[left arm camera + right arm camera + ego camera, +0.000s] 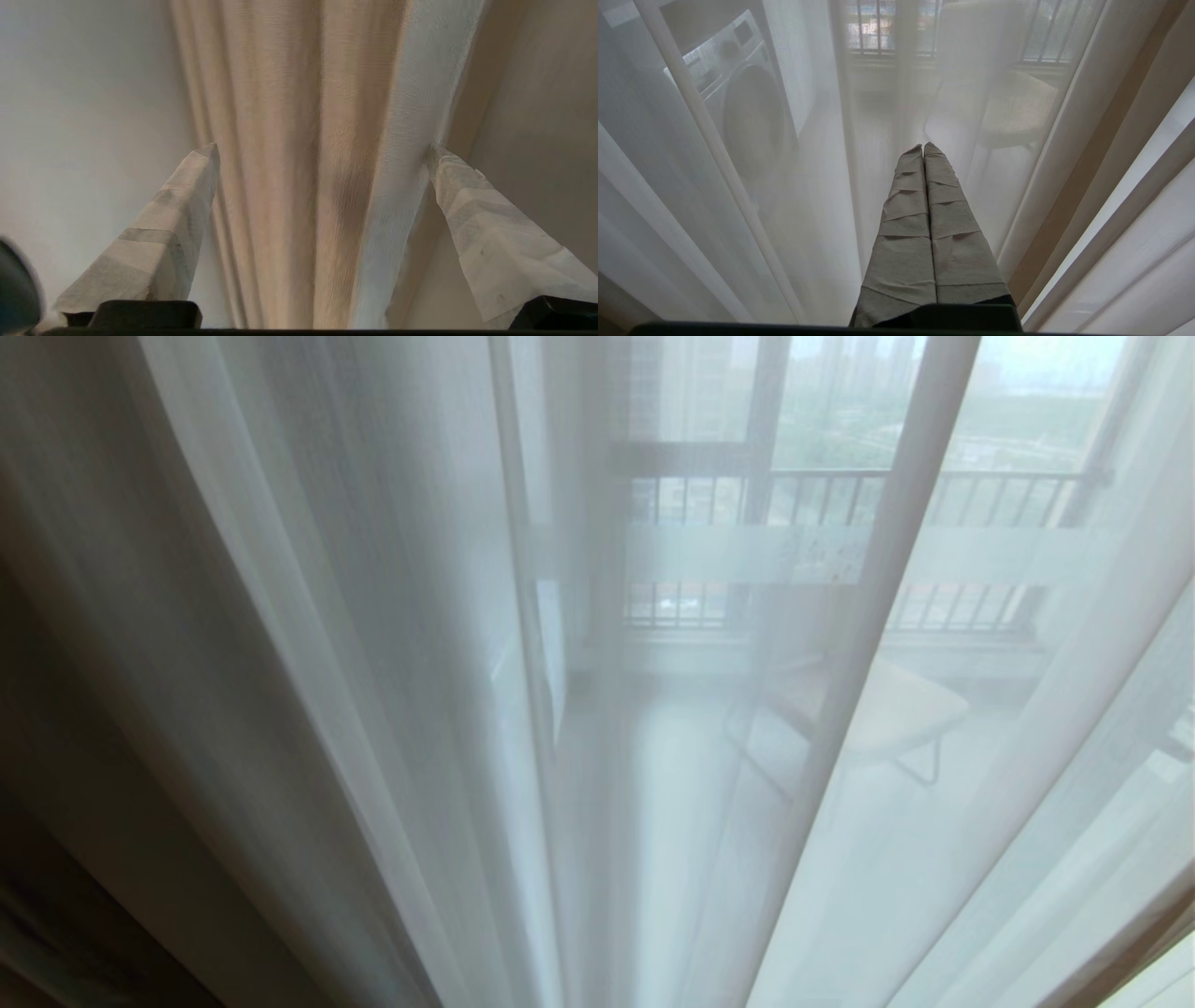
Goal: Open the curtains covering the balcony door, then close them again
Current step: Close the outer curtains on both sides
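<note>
Along the left edge of your head view hangs the opaque beige-grey layer of the curtains [84, 644], falling in dim folds from the upper left to the lower left corner. Next to it, the sheer white voile [373, 644] spreads over the middle and right of the frame, with one thicker pleat running from the top right of centre down to the bottom centre. Through the voile, at centre and centre right, you can make out the balcony door [747, 555] with its frosted horizontal band, and behind it the outer window with railing bars [980, 490]. Below the band, right of centre, a pale chair [887, 714] shows faintly, though the fabric blurs it, so that reading is only probable. Neither arm appears in this view.

In your left wrist view, the left tool [322, 151] is released: its two wrapped fingers [187, 196] stand wide apart at lower left and lower right, with a bundle of beige pleats running between them, apparently touching neither.

In your right wrist view, the right tool [923, 148] is clenched on nothing, its wrapped fingers pressed together at lower centre, pointing at the voile. Behind the voile, a washing machine [738, 93] shows at upper left.
</note>
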